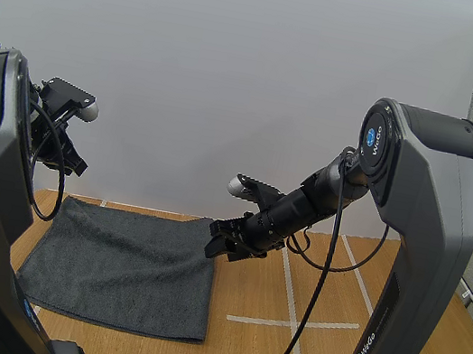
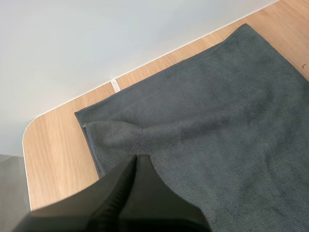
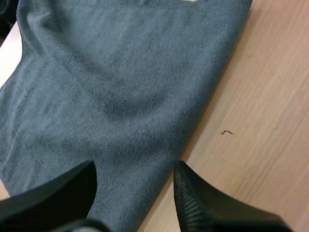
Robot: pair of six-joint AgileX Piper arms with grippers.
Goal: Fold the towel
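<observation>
A dark grey towel lies flat on the wooden table, left of centre. My right gripper reaches down to the towel's far right corner. In the right wrist view this gripper is open, and the towel edge lies between its ribbed fingers. My left gripper hangs raised above the towel's far left side. Its fingers lie together as one dark wedge over the towel, near a rumpled ridge at the far left corner. Nothing is pinched in it.
White tape lines cross the bare wood to the right of the towel. A white wall stands along the table's back edge. The table's rounded back left corner lies just beyond the towel.
</observation>
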